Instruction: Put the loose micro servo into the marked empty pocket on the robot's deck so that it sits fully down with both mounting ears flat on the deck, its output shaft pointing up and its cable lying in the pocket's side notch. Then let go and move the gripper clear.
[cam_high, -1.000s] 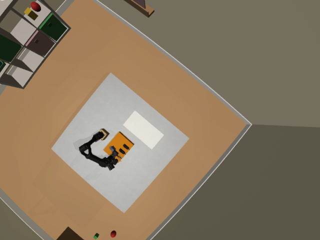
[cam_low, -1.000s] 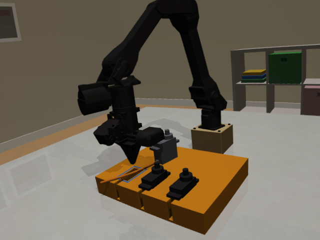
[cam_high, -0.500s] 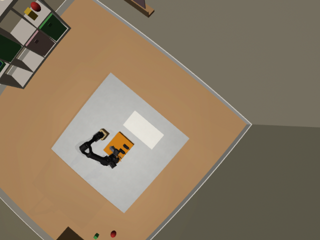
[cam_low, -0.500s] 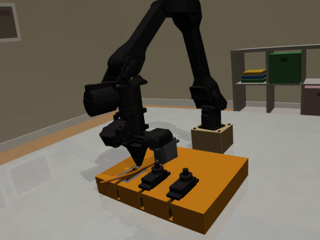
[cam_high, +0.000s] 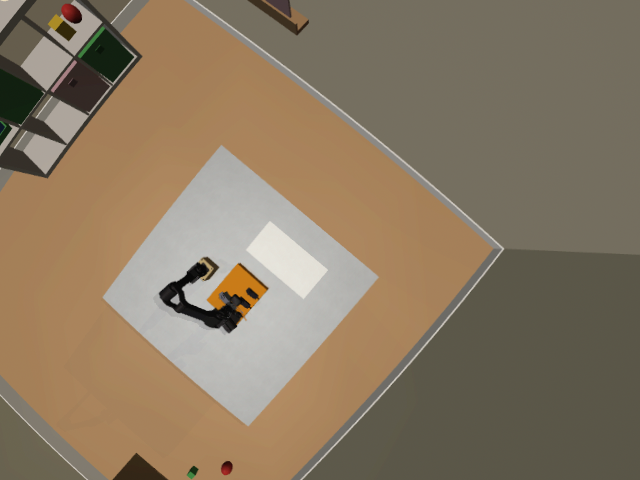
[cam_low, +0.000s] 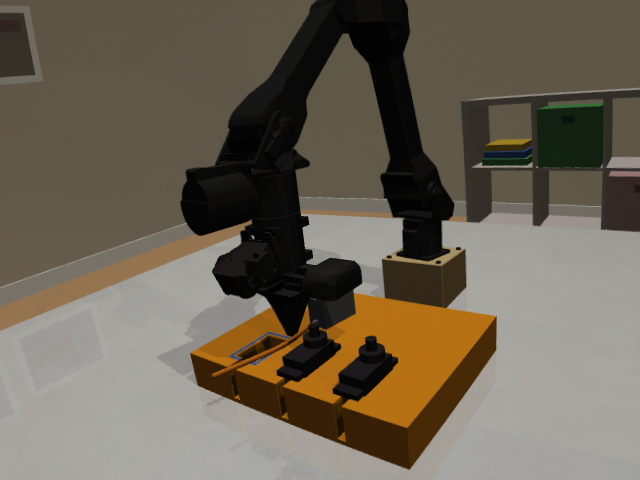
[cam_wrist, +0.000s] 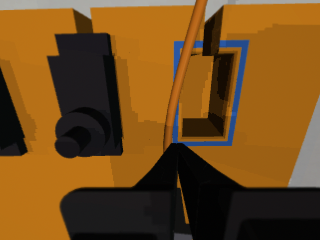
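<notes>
The loose grey servo (cam_high: 224, 296) (cam_low: 331, 311) stands on the orange deck (cam_high: 235, 281) (cam_low: 439, 341), behind my gripper in the exterior view; its top is hidden there. My gripper (cam_low: 293, 333) (cam_wrist: 176, 148) is shut and empty, pointing down, its tips low over the deck beside the pocket's inner end. The blue outline (cam_low: 250, 344) (cam_wrist: 205, 143) surrounds the empty pocket. The orange cable (cam_low: 258, 354) (cam_wrist: 185, 55) runs slantwise over the pocket's side and past the deck's edge. The servo body is almost wholly hidden behind the fingers in the wrist view.
Two black servos sit in the deck, one (cam_low: 309, 356) (cam_wrist: 82, 80) close beside the pocket and another (cam_low: 364, 370) farther along. The arm's base block (cam_low: 413, 281) stands behind the deck. A white rectangle (cam_high: 286, 259) lies beyond the deck in the top view.
</notes>
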